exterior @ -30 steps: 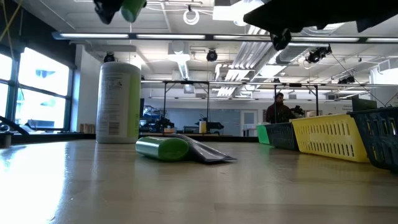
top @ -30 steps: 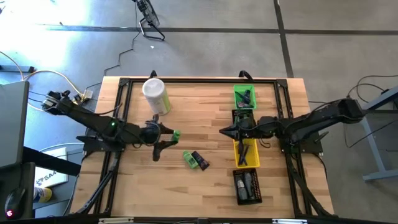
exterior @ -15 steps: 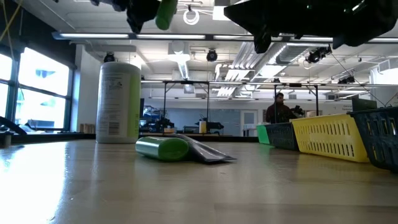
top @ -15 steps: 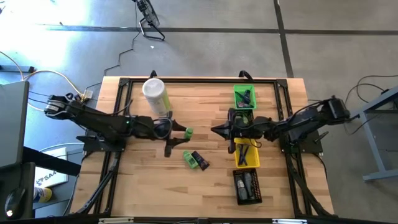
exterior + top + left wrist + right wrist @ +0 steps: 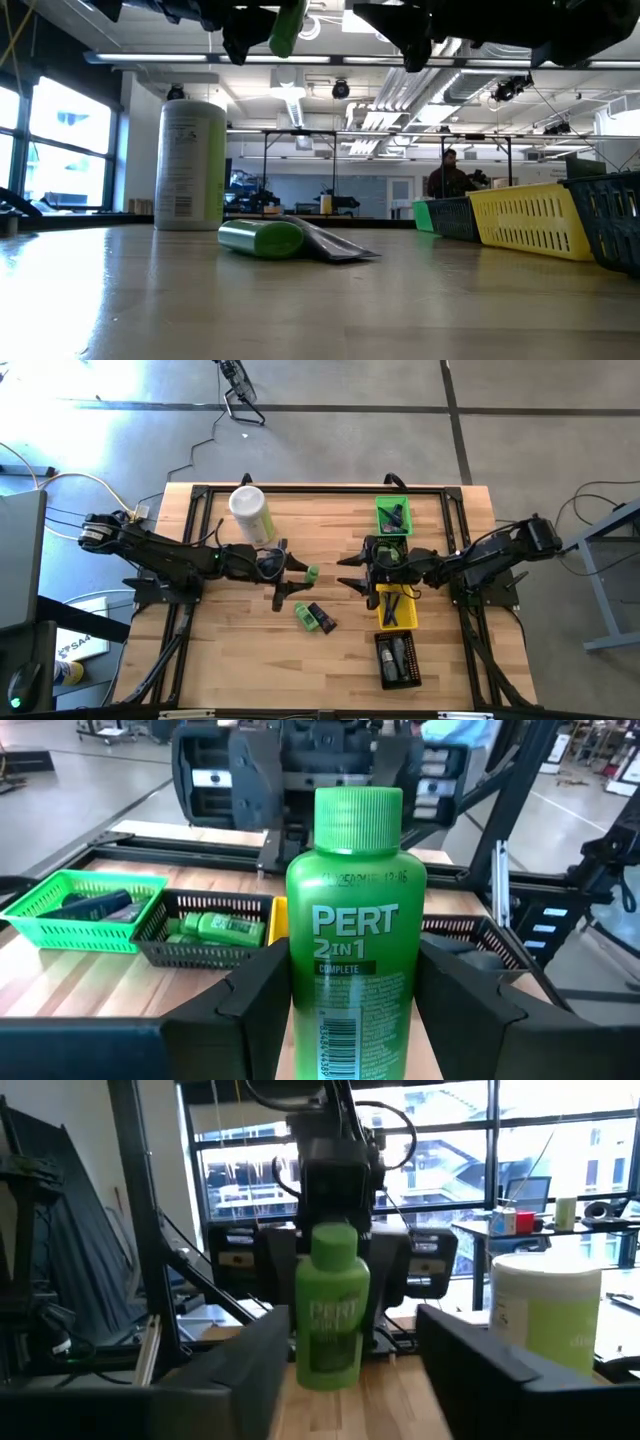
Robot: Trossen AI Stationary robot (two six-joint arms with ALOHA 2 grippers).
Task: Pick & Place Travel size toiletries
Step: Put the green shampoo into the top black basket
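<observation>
My left gripper (image 5: pixel 296 576) is shut on a bright green mini bottle (image 5: pixel 355 940) and holds it in the air over the table's middle. The bottle's cap (image 5: pixel 313 573) points up. My right gripper (image 5: pixel 346 572) faces it a short way off, open, with nothing between its fingers. Below them another green bottle (image 5: pixel 305 615) and a dark grey tube (image 5: pixel 322 619) lie on their sides on the wooden table (image 5: pixel 300 660). Both also show in the low view, the bottle (image 5: pixel 262 238) and the tube (image 5: pixel 338 246). My left gripper pinches the bottle's lower body (image 5: pixel 350 1025) between its two fingers (image 5: pixel 265 1010). They come about level from the table's left and lie across the bottle. The bottle is lifted clear and sticks out past the fingertips, cap end up.
A tall pale-green canister (image 5: pixel 251 513) with a white lid stands at the far left. Along the right side runs a row of bins: green (image 5: pixel 380 510), black (image 5: pixel 160 920) with green bottles, yellow (image 5: pixel 382 605), black (image 5: pixel 382 660). A person (image 5: pixel 446 175) stands far behind.
My left gripper has carried the green bottle toward the table's right, closer to my right gripper, still clear of the table. My right gripper has edged toward the table's left and opened its fingers.
</observation>
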